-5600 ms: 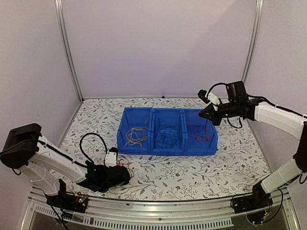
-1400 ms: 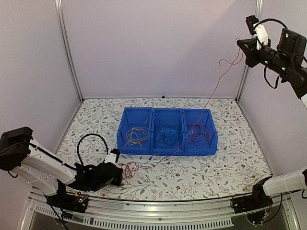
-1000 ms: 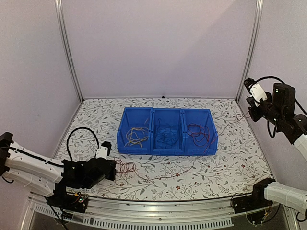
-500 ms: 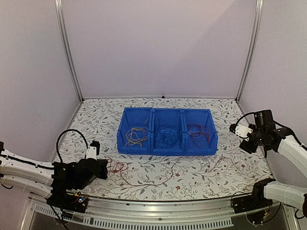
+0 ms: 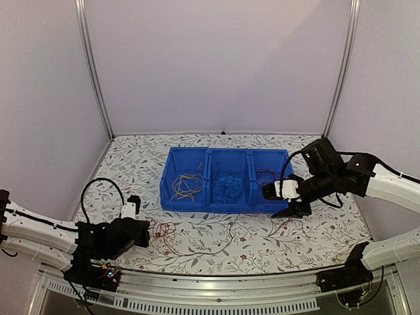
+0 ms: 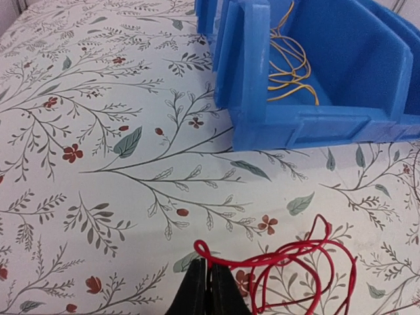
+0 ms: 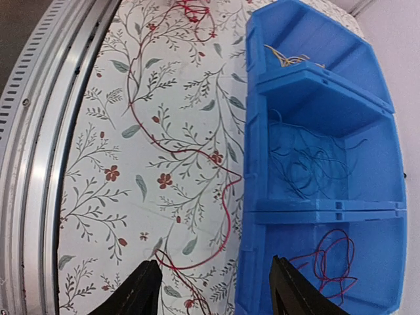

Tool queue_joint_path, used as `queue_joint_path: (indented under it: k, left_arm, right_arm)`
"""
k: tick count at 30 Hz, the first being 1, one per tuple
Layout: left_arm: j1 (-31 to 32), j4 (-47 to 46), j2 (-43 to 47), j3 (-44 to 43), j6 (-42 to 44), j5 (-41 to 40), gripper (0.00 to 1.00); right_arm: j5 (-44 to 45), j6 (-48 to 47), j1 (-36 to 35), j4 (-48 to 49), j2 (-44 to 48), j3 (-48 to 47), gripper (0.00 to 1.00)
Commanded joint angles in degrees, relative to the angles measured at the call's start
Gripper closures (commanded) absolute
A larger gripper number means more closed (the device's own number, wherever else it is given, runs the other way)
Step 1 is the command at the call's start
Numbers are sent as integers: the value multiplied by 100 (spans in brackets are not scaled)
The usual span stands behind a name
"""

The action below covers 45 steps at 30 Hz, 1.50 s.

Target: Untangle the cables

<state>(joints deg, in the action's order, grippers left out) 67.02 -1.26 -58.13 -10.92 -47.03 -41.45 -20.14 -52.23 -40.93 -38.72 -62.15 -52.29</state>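
Right hand [image 5: 287,211] has swung in from the bench's right edge to the front right corner of the blue bin [image 5: 230,203]; its fingers are spread wide, holding nothing. One red cable [image 7: 225,216] lies on the bench [image 5: 328,223] just ahead of it, trailing away toward the left hand [image 6: 208,269], which is clenched on that cable's looped end. Beyond the left hand, yellow cables [image 6: 292,69] sit in the nearest bin compartment

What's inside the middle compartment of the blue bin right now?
A loose tangle of dark blue cables lies on its floor; no red or yellow ones show there. In the top view, the near wall of the blue bin hides the floor's front strip.
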Motion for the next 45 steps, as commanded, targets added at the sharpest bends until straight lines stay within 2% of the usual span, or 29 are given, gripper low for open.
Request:
queue_joint_path:
  k: [1,8,14,22,27,28,30,32,33,36,39,42,45]
  left_arm:
    - [-73,-129,-102,-199,1,40,100]
    - [-76,-86,-240,-201,-103,84,100]
    - [-76,-48,-164,-127,-238,120,100]
    - [-81,-240,139,126,-376,113,100]
    - [-82,-227,209,177,-382,81,100]
    - [-83,-226,213,179,-386,76,100]
    - [-84,-221,221,186,-390,59,100]
    - [-84,-219,227,202,-427,50,100]
    - [-84,-196,224,211,-462,54,100]
    - [-84,-2,238,223,-686,33,100]
    - [-82,379,315,228,-919,-80,100]
    - [-83,518,437,266,-1031,-179,100]
    - [-93,485,486,313,-1081,-207,100]
  right_arm:
    - [-146,355,-957,349,-907,-316,38]
    - [-397,849,-1940,1644,-2473,-622,30]
    - [-965,1430,-2298,2070,-3899,-1266,32]
    - [-1156,1713,-2538,2181,-5008,-1941,34]
    - [-904,1985,-2578,2001,-5609,-2335,42]
    - [-899,2009,-2578,1951,-5721,-2388,47]
    - [-896,2053,-2578,1893,-5794,-2408,68]
    - [-876,2047,-2572,1796,-5741,-2412,93]
    - [-843,2035,-2556,1734,-5615,-2383,100]
    - [-751,1941,-2381,1530,-4812,-2309,100]
    - [-1073,1639,-1910,1128,-3547,-2393,100]
    - [-1463,1347,-1095,327,-2594,-3016,100]
    - [-1907,1319,145,-41,-2065,-3557,100]
